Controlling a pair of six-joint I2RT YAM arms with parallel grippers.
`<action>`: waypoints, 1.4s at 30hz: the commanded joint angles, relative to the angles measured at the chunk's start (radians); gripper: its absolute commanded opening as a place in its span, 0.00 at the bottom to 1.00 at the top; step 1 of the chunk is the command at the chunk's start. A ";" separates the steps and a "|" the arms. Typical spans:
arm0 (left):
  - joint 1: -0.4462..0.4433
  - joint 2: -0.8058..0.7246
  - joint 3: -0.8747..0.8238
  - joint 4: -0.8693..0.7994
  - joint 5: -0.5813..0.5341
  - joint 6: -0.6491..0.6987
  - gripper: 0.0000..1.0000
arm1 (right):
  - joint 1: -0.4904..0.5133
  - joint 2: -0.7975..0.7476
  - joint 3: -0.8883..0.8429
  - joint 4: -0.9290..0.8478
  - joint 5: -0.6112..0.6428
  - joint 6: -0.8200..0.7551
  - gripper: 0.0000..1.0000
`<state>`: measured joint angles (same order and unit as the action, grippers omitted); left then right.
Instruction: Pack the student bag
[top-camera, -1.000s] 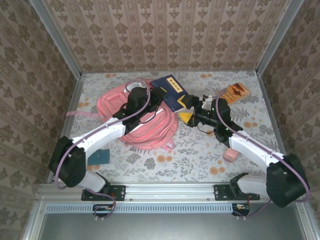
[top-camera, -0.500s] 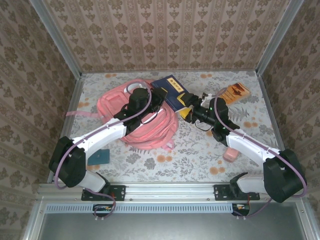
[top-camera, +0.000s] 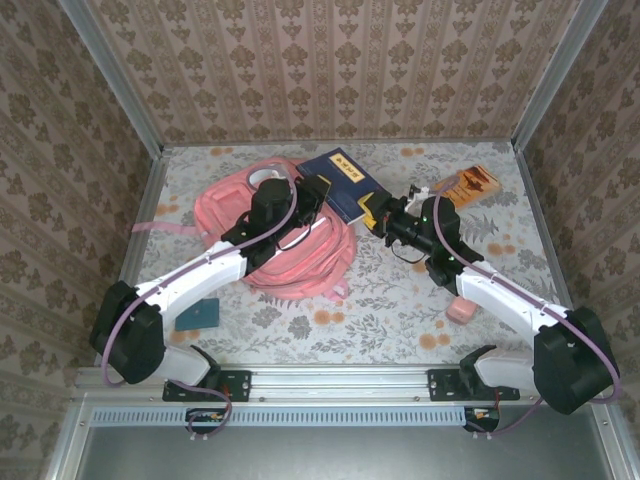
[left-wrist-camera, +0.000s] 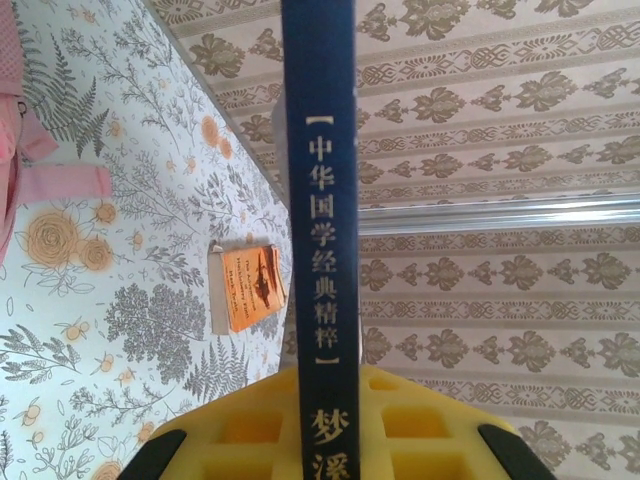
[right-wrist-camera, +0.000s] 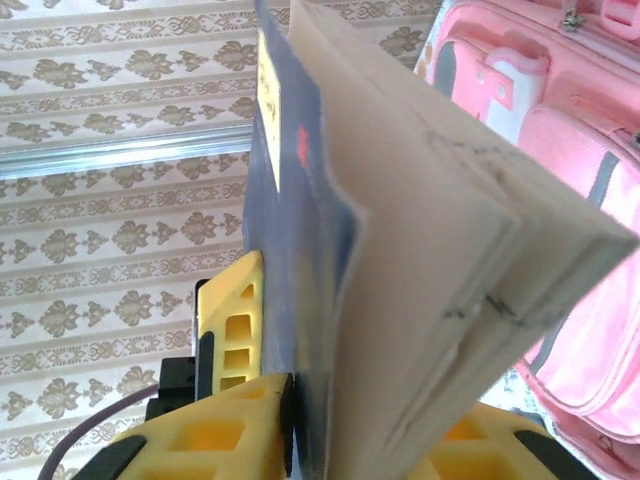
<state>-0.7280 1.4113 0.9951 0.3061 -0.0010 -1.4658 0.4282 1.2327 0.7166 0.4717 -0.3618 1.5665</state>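
While the left gripper (top-camera: 312, 196) pinches the blue book (top-camera: 340, 180) by its spine and the right gripper (top-camera: 378, 212) clamps its page edge, the student bag (top-camera: 225, 212) lies flat on the table (top-camera: 400, 300) just left of and below the book, nearer the left arm.

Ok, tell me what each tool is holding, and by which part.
Both hold the blue book: the left tool clamps it at the spine edge, and the right tool pinches the bottom page edge.
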 joint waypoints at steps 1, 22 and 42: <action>-0.004 -0.033 0.004 -0.011 0.010 0.057 0.11 | 0.000 -0.036 0.032 -0.068 0.044 -0.047 0.17; 0.037 -0.147 0.162 -0.772 -0.054 0.755 0.85 | -0.183 -0.315 0.090 -0.737 0.173 -0.596 0.00; 0.003 0.183 0.376 -1.076 0.088 1.193 0.74 | -0.212 -0.324 0.112 -0.876 0.173 -0.667 0.00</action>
<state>-0.7204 1.5608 1.3247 -0.7139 0.0128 -0.3618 0.2226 0.9115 0.7921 -0.4023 -0.1902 0.9180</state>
